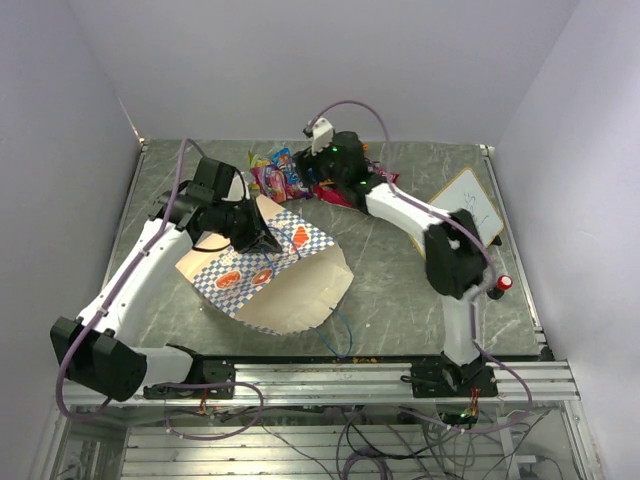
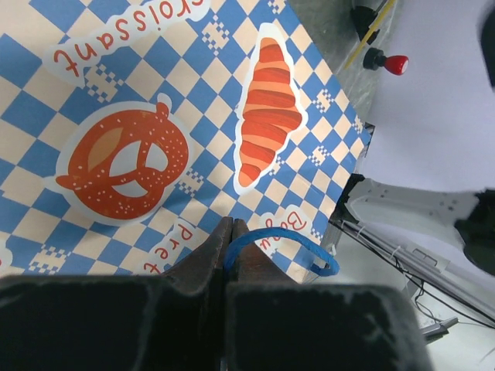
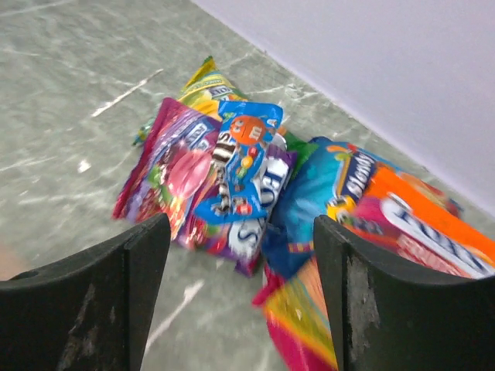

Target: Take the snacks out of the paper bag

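The paper bag (image 1: 270,275) lies on its side left of centre, its mouth toward the front right. My left gripper (image 1: 262,238) is on its checkered top and is shut on a blue cord handle (image 2: 288,246); the checkered paper (image 2: 193,116) fills that view. The snacks (image 1: 282,176) lie in a pile at the back centre of the table. My right gripper (image 1: 325,172) is open and empty just above the pile. In the right wrist view a blue packet (image 3: 241,158), a pink pouch (image 3: 166,170) and an orange packet (image 3: 421,205) lie between and beyond the fingers (image 3: 116,297).
A small whiteboard (image 1: 468,205) lies at the right. A red knob (image 1: 504,283) sits near the right arm. The walls stand close behind and beside the table. The table's metal front rail (image 1: 350,375) runs below the bag.
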Controlling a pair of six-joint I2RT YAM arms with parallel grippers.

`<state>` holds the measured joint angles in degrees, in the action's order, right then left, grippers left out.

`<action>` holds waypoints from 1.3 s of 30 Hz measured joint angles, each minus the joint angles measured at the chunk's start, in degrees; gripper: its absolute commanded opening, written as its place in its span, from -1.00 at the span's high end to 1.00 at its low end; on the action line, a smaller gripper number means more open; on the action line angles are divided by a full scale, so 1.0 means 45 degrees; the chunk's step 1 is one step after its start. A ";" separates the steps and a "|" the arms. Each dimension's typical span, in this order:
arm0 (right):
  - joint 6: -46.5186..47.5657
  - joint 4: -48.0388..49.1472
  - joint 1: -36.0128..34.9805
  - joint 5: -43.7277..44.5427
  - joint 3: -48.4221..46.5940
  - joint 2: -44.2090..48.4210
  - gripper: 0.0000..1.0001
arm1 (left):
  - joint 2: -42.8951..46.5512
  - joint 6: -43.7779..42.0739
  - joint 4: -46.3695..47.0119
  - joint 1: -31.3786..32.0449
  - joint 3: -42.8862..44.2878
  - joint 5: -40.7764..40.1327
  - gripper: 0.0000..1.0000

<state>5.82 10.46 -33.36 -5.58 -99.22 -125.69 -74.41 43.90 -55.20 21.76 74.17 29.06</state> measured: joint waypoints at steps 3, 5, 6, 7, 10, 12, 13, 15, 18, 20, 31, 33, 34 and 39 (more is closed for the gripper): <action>0.0102 -0.0126 0.0063 0.0219 0.2424 0.3045 -0.53 | 0.0403 -0.0010 0.0243 0.0000 -0.0209 -0.0078 0.86; 0.0117 -0.0262 0.0102 0.0364 0.3813 0.4896 -0.53 | 0.0646 -0.0010 0.0355 0.0000 -0.0393 -0.0131 0.86; 0.0121 -0.0379 0.0126 0.0413 0.4575 0.5950 -0.53 | 0.0738 -0.0010 0.0403 0.0000 -0.0452 -0.0180 0.86; 0.0121 -0.0549 0.0165 0.0457 0.5173 0.6766 -0.53 | 0.0801 -0.0015 0.0413 0.0000 -0.0452 -0.0189 0.86; 0.0126 -0.1350 0.0272 0.0491 0.7140 0.9554 -0.53 | 0.0971 0.0000 0.0641 -0.0005 -0.0452 -0.0277 0.86; 0.0005 -0.1880 0.0282 0.0418 0.8247 1.1094 -0.51 | 0.1069 0.0005 0.0831 -0.0010 -0.0437 -0.0389 0.86; -0.0131 -0.2157 0.0262 0.0287 0.8850 1.1866 -0.49 | 0.1112 0.0005 0.0889 -0.0034 -0.0408 -0.0457 0.86; -0.0364 -0.2686 0.0165 0.0019 0.9894 1.3148 -0.47 | 0.1161 0.0015 0.0981 -0.0044 -0.0301 -0.0612 0.86; -0.0777 -0.3123 -0.0311 -0.0583 1.1579 1.5047 -0.46 | 0.1302 0.0068 0.1093 -0.0092 -0.0073 -0.0889 0.86; -0.0996 -0.3186 -0.1103 -0.0981 1.2522 1.6150 -0.44 | 0.1496 0.0160 0.1166 -0.0121 0.0024 -0.1020 0.86; -0.0102 -0.0811 -0.6037 -0.1914 1.3537 1.4911 -0.22 | 0.3060 0.0899 0.2550 -0.0151 0.0010 -0.1253 0.86; 0.0457 -0.0136 -0.6509 -0.1719 1.3469 1.3658 -0.18 | 0.3410 0.1044 0.2900 -0.0151 -0.0155 -0.1248 0.86; 0.0704 0.0112 -0.6649 -0.1617 1.3454 1.3143 -0.18 | 0.3541 0.1122 0.3045 -0.0151 -0.0243 -0.1243 0.86; 0.1851 0.2137 -0.6999 -0.0549 1.3104 1.0365 -0.18 | 0.4221 0.1457 0.3818 -0.0151 -0.0942 -0.1200 0.86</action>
<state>14.15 20.08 -64.86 -8.05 -40.25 -79.05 -55.42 50.46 -38.02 21.08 69.93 23.66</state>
